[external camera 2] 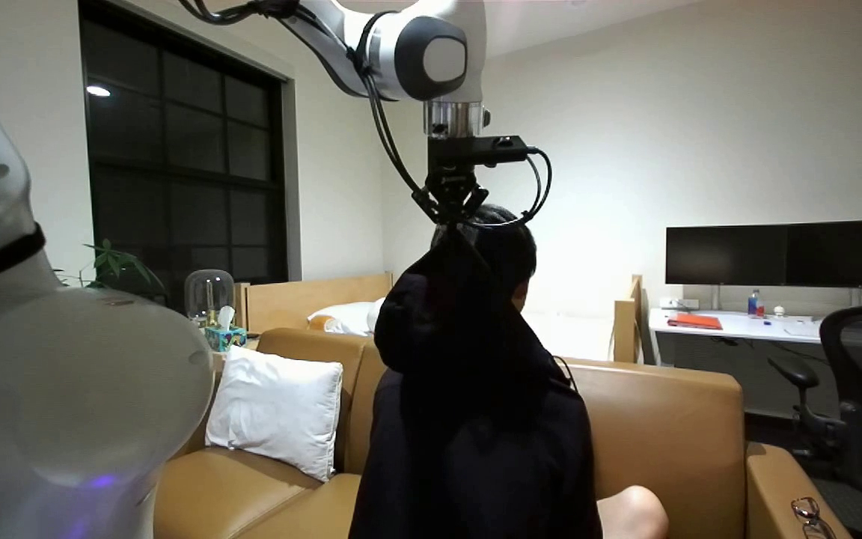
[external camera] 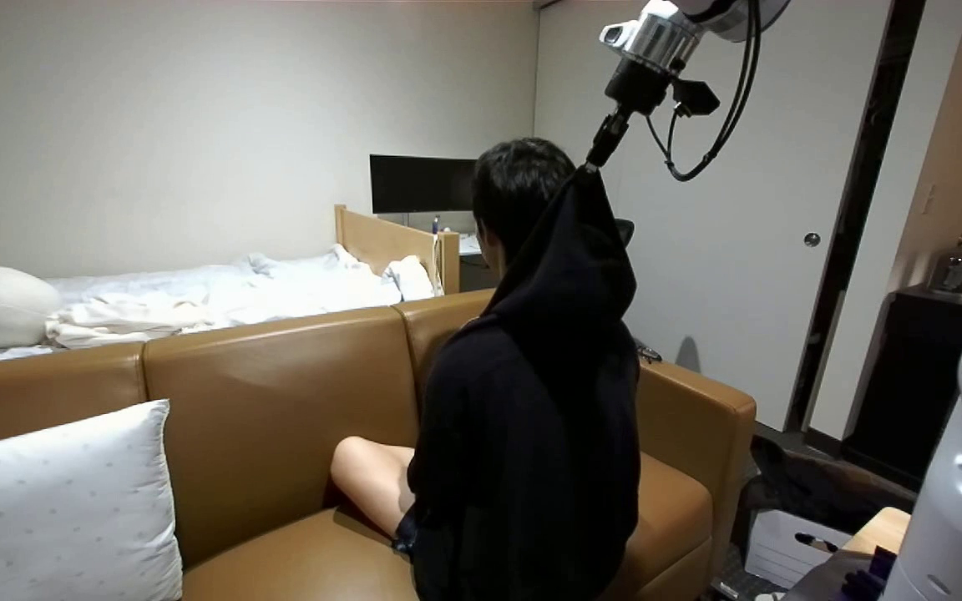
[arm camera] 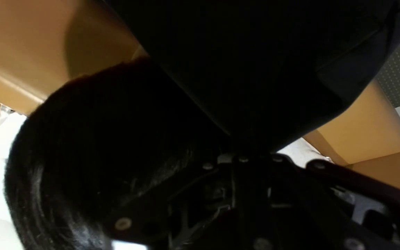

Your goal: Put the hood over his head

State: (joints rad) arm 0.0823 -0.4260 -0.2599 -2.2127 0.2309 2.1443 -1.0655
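In an exterior view, one black-haired head [external camera: 521, 188] is seen uncovered at left; to its right, behind it, one black fabric hood [external camera: 585, 250] is stretched with its long axis near upright. Its peak is pinched narrowly in one black claw [external camera: 590, 167] directly above. Carrying leftward, over the head, is judged to be needed.

Matt cloth hood [external camera: 589, 259], smooth leather-like sofa [external camera: 281, 376]

The hair [external camera: 523, 167] is glossy; the pillow [external camera: 63, 501] is smooth cloth with a faint sheen, the bedding [external camera: 222, 288] creased cloth, the bed board [external camera: 385, 242] smooth wood. The arm [external camera 2: 442, 60] looks like smooth, shiny plastic with a polished metal collar [external camera 2: 453, 118]; the tool [external camera 2: 452, 220] is matt, with shiny screw heads [arm camera: 123, 224] in the wrist view.
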